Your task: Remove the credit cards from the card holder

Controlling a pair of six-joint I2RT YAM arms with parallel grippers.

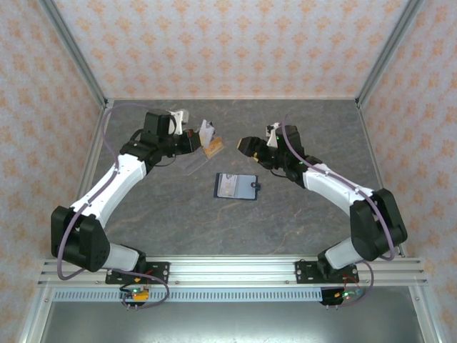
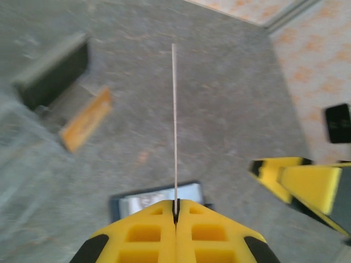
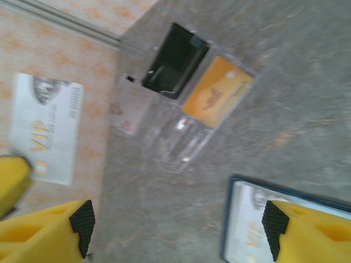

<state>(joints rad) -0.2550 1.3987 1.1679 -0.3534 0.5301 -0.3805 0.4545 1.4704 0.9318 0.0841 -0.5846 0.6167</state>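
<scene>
Left wrist view: the left gripper (image 2: 175, 212) is found closed, its yellow fingers pressed together on a white card (image 2: 174, 120). The card is seen edge-on and projects straight out ahead of the fingertips. The card holder (image 2: 159, 200) is noted lying open on the table beneath this gripper, clear of it. An orange card (image 2: 86, 118) is seen ahead and to the left, blurred.

In the right wrist view, the right gripper (image 3: 175, 224) is recorded with its jaws spread wide above the table. The card holder is partly covered by one of its fingers, and a second card (image 3: 248, 222) is lodged in its pocket. A clear acrylic stand (image 3: 178, 139) ahead of this gripper is seen to hold the orange card and a black card (image 3: 175, 60).
</scene>
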